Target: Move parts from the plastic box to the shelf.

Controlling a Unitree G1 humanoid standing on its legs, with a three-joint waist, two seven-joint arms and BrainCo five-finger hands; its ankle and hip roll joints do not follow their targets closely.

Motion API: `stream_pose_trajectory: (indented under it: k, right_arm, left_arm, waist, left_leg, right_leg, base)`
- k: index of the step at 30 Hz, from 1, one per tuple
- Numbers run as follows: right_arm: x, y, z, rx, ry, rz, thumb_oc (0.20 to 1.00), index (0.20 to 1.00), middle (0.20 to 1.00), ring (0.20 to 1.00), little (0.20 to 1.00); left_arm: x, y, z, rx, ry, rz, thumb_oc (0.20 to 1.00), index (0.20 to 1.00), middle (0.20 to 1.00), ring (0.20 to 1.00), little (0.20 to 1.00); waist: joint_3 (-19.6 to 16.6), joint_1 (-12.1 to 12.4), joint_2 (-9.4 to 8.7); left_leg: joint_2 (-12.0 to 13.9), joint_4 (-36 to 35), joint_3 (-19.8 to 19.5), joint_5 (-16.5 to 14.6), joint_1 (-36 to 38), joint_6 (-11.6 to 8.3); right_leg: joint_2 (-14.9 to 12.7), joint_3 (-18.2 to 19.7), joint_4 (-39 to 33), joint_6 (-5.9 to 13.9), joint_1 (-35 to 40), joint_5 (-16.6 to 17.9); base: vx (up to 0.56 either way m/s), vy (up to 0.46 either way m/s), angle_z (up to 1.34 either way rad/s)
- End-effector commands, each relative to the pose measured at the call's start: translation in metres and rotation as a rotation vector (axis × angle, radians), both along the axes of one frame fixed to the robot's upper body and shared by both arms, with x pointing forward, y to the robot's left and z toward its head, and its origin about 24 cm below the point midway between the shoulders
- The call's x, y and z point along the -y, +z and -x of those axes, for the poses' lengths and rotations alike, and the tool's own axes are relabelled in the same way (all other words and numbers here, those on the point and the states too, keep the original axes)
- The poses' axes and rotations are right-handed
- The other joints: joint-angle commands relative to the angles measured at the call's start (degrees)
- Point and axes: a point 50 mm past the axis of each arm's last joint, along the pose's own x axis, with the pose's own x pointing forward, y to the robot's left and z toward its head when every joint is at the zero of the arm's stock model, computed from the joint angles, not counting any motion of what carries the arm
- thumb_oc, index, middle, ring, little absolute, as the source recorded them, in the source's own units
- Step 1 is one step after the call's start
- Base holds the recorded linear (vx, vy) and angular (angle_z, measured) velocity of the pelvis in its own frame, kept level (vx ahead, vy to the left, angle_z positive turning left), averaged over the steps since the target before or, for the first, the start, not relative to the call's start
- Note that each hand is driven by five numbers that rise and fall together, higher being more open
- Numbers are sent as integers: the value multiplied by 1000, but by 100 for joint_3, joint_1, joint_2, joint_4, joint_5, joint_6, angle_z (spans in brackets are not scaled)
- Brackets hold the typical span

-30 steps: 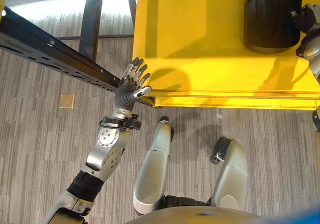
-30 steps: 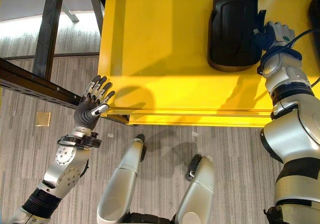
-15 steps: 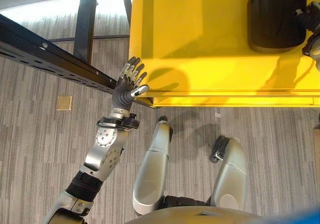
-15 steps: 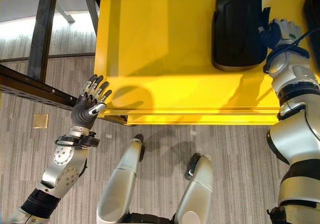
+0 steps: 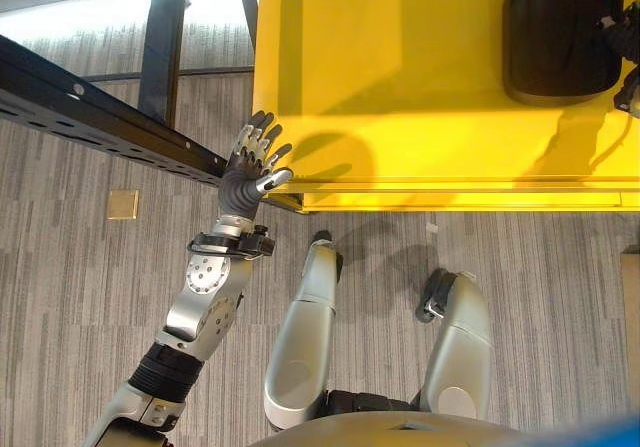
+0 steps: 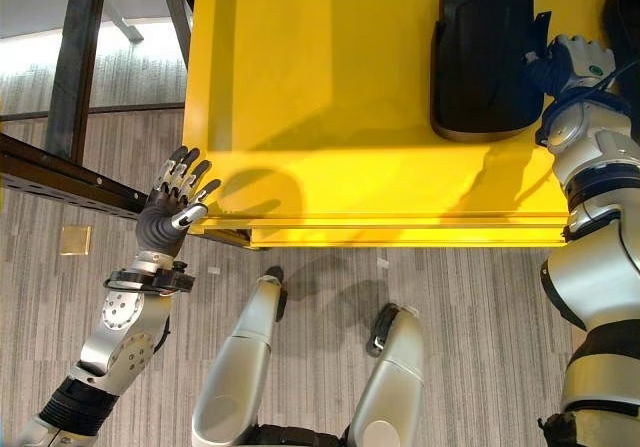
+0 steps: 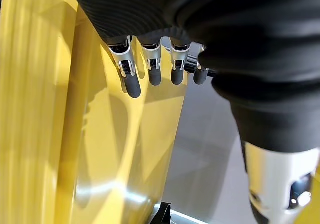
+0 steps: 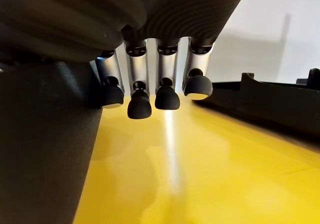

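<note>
A large black moulded part lies on the yellow surface, towards its far right. My right hand sits against that part's right edge with its fingers curled just above the yellow surface, shut on the part. My left hand is raised at the yellow surface's near left corner, fingers straight and spread, holding nothing.
A second black part shows at the far right edge, and again low on the yellow surface. A black perforated steel beam runs slantwise left of the yellow surface, with dark uprights behind. A small tan square lies on the striped floor.
The whole picture has shifted a little, so the camera moved. The right hand and the black part together stand slightly farther right on the yellow surface. The left hand keeps its pose.
</note>
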Motion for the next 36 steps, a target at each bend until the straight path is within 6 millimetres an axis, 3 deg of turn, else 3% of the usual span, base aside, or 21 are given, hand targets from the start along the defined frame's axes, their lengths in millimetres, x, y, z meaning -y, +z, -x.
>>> stream_pose_trajectory:
  k: [1, 2, 3, 4, 5, 18, 23, 28, 33, 36]
  right_arm:
    - [9, 47, 15, 138, -31, 65, 200, 200, 200, 200, 200]
    - [9, 47, 15, 138, -31, 65, 200, 200, 200, 200, 200]
    - [9, 45, 14, 136, -33, 62, 285, 285, 285, 285, 285]
    - [7, 45, 13, 133, -27, 63, 805, 805, 805, 805, 805]
    - [7, 45, 13, 133, -27, 63, 1000, 1000, 1000, 1000, 1000]
    - [-6, 53, 11, 149, 22, 121, 1000, 1000, 1000, 1000, 1000]
    - [-25, 81, 21, 257, 156, 163, 1000, 1000, 1000, 1000, 1000]
    - [-30, 96, 32, 320, 202, 189, 1000, 1000, 1000, 1000, 1000]
    - [-27, 96, 40, 363, 234, 167, 1000, 1000, 1000, 1000, 1000]
    - [-38, 93, 41, 391, 312, 123, 1000, 1000, 1000, 1000, 1000]
  left_arm:
    - [-11, 13, 8, 91, 47, 2, 1000, 1000, 1000, 1000, 1000]
    - [-11, 13, 8, 91, 47, 2, 1000, 1000, 1000, 1000, 1000]
    - [-11, 13, 8, 92, 51, 4, 1000, 1000, 1000, 1000, 1000]
    - [-12, 13, 8, 92, 53, 5, 1000, 1000, 1000, 1000, 1000]
    - [-12, 13, 8, 92, 53, 5, 1000, 1000, 1000, 1000, 1000]
    - [-15, 15, 8, 103, 73, 8, 1000, 1000, 1000, 1000, 1000]
    - [-23, 14, 11, 98, 109, 7, 1000, 1000, 1000, 1000, 1000]
    - [-29, 11, 13, 83, 131, 9, 1000, 1000, 1000, 1000, 1000]
    - [-32, 8, 15, 70, 138, 8, 1000, 1000, 1000, 1000, 1000]
    - [-33, 9, 16, 73, 144, 6, 1000, 1000, 1000, 1000, 1000]
  waist:
    - [-68, -17, 41]
    - [-68, -18, 41]
    - [-68, -14, 48]
    - [-68, -15, 46]
    - [-68, -16, 46]
    - [-67, -57, -22]
    - [-68, -175, -183]
    - [-72, -253, -258]
    - [-101, -330, -308]
    - [-159, -369, -315]
  left_leg:
    - [333, -412, -265, -436, 386, 176]
    - [333, -412, -266, -436, 385, 176]
    - [332, -409, -269, -433, 382, 176]
    - [336, -406, -270, -433, 378, 176]
    - [336, -406, -270, -434, 377, 176]
    - [340, -454, -260, -420, 421, 192]
    - [426, -488, -213, -425, 512, 184]
    - [497, -544, -183, -420, 597, 171]
    - [565, -643, -167, -387, 681, 160]
    - [596, -727, -149, -337, 700, 162]
  right_leg:
    - [48, 132, -16, -163, 259, -366]
    - [48, 132, -16, -163, 259, -366]
    - [47, 125, -4, -158, 249, -364]
    - [51, 128, -2, -161, 248, -367]
    - [52, 128, -2, -161, 247, -367]
    - [54, 107, -74, -130, 313, -302]
    - [114, 104, -164, -114, 381, -244]
    - [171, 112, -255, -106, 443, -191]
    - [216, 112, -378, -99, 524, -133]
    - [250, 99, -474, -90, 524, -70]
  base:
    - [0, 0, 0]
    - [0, 0, 0]
    - [0, 0, 0]
    - [0, 0, 0]
    - [0, 0, 0]
    - [0, 0, 0]
    - [-9, 26, -7]
    - [0, 18, -12]
    - [4, 7, -7]
    - [-25, 17, -14]
